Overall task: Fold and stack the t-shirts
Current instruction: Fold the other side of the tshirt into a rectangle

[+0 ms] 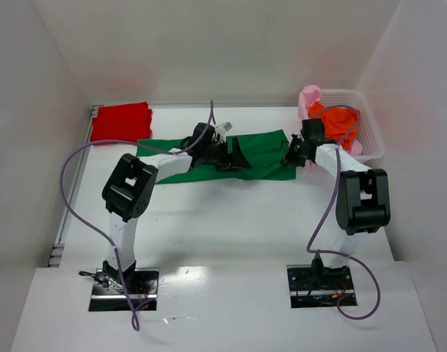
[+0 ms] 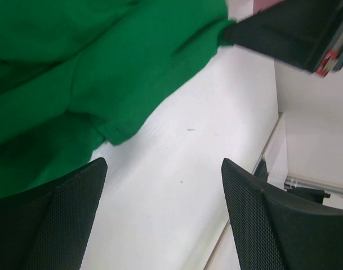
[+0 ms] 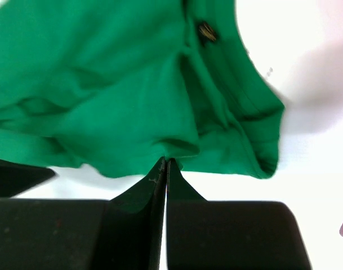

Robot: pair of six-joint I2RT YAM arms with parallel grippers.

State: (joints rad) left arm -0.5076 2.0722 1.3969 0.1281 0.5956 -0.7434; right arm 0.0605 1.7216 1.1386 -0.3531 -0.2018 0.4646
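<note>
Plainly, the matter turns on the dark green t-shirt [image 1: 267,154] of soft cloth. It lies spread on the white tabletop [image 1: 223,220] with its long axis running side to side, between the two arms.

The right pincer [image 3: 166,164] is at the shirt's right-hand end. Its jaws are pressed fully together on a small fold of the edge nearest them, so that end is gripped.

The left pincer [image 2: 163,163] hangs over the middle of the same shirt with its jaws spread wide and nothing between them. In the left wrist view, bare tabletop shows in the gap. The green cloth lies up and to one side, with its hem running slantwise past one finger.

The left arm is much the nearer to the free stretch of edge. In my judgement that pincer needs to come down on the hem, well apart from the right one along the long axis, so the cloth can be carried over evenly. A one-ended pull would likely drag the shirt askew.

A folded red t-shirt [image 1: 120,122] sits at the far left corner. The orange t-shirt [image 1: 337,121] and the pale pink t-shirt [image 1: 309,99] are bunched in the white plastic mesh basket [image 1: 373,139] at the far right, not yet folded.
</note>
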